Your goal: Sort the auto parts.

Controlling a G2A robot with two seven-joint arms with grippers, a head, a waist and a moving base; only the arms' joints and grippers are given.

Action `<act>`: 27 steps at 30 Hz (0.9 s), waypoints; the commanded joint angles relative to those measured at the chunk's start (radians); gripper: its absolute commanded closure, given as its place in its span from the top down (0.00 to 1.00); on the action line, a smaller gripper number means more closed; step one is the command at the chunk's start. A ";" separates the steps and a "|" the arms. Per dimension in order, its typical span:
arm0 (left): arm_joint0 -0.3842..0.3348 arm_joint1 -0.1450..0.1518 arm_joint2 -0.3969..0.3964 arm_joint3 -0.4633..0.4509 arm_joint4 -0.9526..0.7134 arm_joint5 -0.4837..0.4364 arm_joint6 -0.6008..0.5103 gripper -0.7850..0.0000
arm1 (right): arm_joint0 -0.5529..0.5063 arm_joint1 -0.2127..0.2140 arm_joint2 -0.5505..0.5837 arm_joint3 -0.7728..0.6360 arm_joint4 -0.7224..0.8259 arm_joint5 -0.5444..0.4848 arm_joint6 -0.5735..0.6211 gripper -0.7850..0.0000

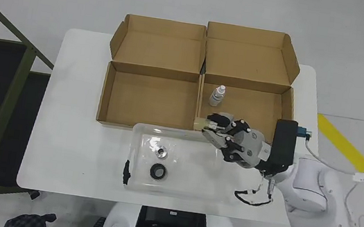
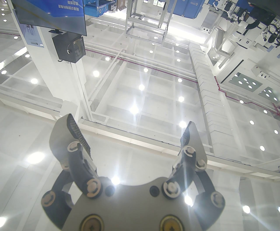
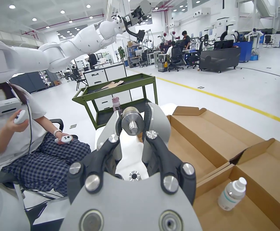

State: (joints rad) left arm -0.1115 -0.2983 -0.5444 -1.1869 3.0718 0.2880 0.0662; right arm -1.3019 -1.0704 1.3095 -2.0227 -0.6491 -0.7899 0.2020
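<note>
R gripper [image 3: 132, 119] w/ metal part [image 3: 130, 125]; bottle [image 3: 231, 194] in box [image 3: 256, 168].

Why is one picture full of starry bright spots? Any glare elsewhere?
Left wrist view: left end effector faces ceiling lamps, which flare into starbursts. Right wrist view: even light, metal part in right end effector shines slightly. Top view: soft shadows on table.

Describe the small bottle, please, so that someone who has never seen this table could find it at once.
On the white table, two open cardboard boxes sit side by side at the far side; take the box on the robot's right. The small white bottle sits near the wall beside the other box, and it is the only thing inside either box.
</note>
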 commanded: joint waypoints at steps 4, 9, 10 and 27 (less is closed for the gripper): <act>0.000 0.000 0.000 0.000 0.000 0.000 0.000 1.00 | -0.005 0.002 0.019 -0.006 0.010 -0.001 -0.002 0.00; 0.000 0.000 0.000 0.000 0.000 0.000 0.000 1.00 | -0.009 0.003 0.031 -0.014 -0.002 0.005 -0.004 0.00; 0.000 0.000 0.000 0.000 0.000 0.000 0.000 1.00 | -0.010 0.003 0.032 -0.015 -0.006 0.006 -0.004 0.00; 0.000 0.000 0.000 0.000 0.000 0.000 0.000 1.00 | 0.000 0.007 0.002 0.021 -0.160 0.027 0.096 0.00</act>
State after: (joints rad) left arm -0.1115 -0.2983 -0.5444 -1.1869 3.0718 0.2880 0.0662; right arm -1.3027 -1.0631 1.3129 -2.0077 -0.7975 -0.7687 0.2937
